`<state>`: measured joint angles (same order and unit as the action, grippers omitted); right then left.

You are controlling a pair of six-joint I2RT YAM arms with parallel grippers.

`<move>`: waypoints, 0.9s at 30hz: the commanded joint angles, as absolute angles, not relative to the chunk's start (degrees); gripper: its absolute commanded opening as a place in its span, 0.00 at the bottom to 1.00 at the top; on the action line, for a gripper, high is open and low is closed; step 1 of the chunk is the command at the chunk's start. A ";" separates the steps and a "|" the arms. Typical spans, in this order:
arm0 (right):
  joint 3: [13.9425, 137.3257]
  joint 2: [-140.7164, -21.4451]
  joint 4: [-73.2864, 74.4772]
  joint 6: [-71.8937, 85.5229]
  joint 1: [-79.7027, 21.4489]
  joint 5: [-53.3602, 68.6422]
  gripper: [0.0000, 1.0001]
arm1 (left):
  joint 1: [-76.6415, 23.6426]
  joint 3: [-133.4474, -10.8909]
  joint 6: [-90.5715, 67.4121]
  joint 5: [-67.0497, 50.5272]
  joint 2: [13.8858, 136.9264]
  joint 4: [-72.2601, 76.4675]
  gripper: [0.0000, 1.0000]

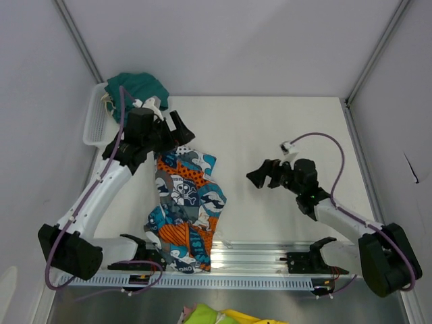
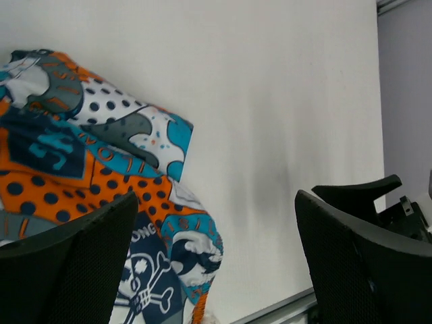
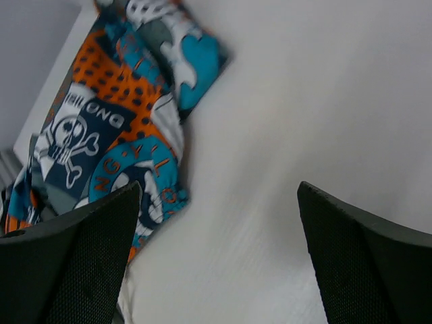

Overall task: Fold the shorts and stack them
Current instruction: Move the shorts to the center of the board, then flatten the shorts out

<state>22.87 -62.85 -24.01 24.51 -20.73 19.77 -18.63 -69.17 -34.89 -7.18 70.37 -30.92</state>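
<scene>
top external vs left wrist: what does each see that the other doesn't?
Top external only: the plain teal shorts heaped at the far end of the white basket, the right gripper open above the table, and a yellow-green cloth at the near edge.
Left wrist only: a close look at the print, and a clear view of the wide gap of the left gripper, open and empty.
Both: the patchwork shorts lying crumpled on the white table.
</scene>
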 commanded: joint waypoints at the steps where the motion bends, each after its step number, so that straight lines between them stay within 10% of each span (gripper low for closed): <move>1: 32.04 -68.63 -22.79 16.89 -30.21 24.27 0.99 | -19.42 -66.72 -32.78 -4.05 61.37 -29.80 0.99; 16: 59.14 -100.52 4.03 14.77 -40.17 22.57 0.88 | -19.42 -60.29 -29.80 -0.26 43.42 -40.69 0.99; 24: 65.57 -108.37 11.69 12.57 -42.01 26.36 0.71 | -19.42 -59.15 -29.18 -2.11 42.90 -41.92 0.99; 27: 66.18 -109.25 12.57 11.87 -42.62 27.94 0.48 | -19.42 -59.06 -28.74 -1.15 42.02 -42.80 0.99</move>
